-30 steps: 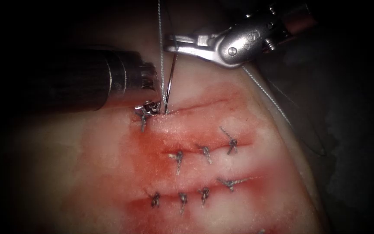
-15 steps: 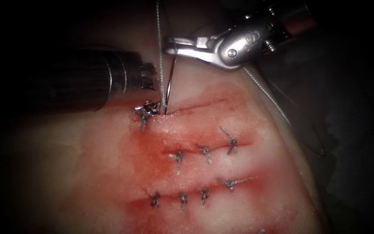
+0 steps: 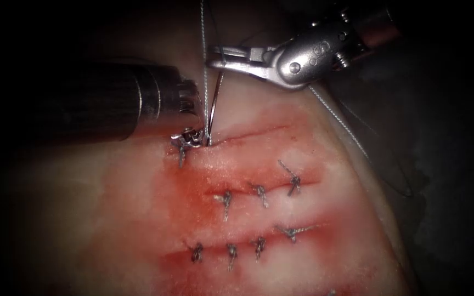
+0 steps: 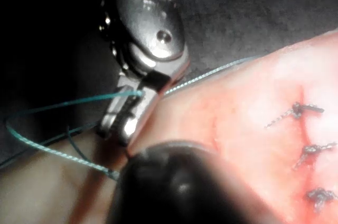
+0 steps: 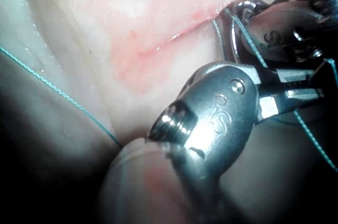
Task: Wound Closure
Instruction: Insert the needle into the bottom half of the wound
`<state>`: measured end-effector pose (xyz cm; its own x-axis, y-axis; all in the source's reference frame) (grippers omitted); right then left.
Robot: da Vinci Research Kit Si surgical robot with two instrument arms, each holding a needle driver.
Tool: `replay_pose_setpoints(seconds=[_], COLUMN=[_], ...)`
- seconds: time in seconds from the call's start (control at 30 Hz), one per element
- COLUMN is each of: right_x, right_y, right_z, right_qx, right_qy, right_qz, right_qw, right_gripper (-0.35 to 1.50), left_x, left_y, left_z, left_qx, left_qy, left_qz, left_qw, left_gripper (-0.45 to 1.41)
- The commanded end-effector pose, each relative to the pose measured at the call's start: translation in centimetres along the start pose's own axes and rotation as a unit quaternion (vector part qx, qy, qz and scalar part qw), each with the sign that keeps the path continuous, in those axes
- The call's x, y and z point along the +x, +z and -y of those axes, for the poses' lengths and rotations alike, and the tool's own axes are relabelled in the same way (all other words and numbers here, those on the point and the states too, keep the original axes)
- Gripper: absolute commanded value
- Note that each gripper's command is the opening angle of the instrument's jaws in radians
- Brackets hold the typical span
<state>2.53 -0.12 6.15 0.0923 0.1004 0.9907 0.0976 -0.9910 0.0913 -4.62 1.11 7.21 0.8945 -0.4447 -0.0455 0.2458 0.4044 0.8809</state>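
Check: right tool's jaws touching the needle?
Touching. In the endoscope view the right tool has its jaws shut on the needle at its upper end; the needle's lower end meets the tissue at the cut.

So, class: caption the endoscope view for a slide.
Right tool grips needle standing in tissue; left tool at the cut.

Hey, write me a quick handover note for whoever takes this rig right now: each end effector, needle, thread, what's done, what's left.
Right end effector: shut on the needle near its upper end.
Left end effector: down at the left end of the top cut; what it holds is unclear.
Needle: stands steeply, lower end in the tissue at that cut.
Thread: runs up from the same spot; another strand trails off the tissue's right edge.
Done: knotted stitches along the two lower cuts, one at the top cut's left end.
Left: the rest of the top cut is open.
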Motion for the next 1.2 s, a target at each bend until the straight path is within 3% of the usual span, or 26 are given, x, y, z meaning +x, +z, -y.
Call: replay_pose_setpoints(seconds=[0.03, 1.2], right_x=[0.06, 0.15], right_y=[0.07, 0.08], right_z=[-0.02, 0.01], right_qx=[0.000, -0.021], right_qy=[0.005, 0.070], right_qz=[0.001, 0.004], right_qw=[1.000, 0.997], right_gripper=[-0.35, -0.35], left_x=[-0.09, -0.08], left_y=[-0.03, -0.02], left_z=[-0.04, -0.02], left_qx=[-0.001, -0.001], left_qy=[0.001, 0.003], left_qz=[0.001, 0.000], left_qw=[1.000, 1.000], left_gripper=[-0.45, -0.45])
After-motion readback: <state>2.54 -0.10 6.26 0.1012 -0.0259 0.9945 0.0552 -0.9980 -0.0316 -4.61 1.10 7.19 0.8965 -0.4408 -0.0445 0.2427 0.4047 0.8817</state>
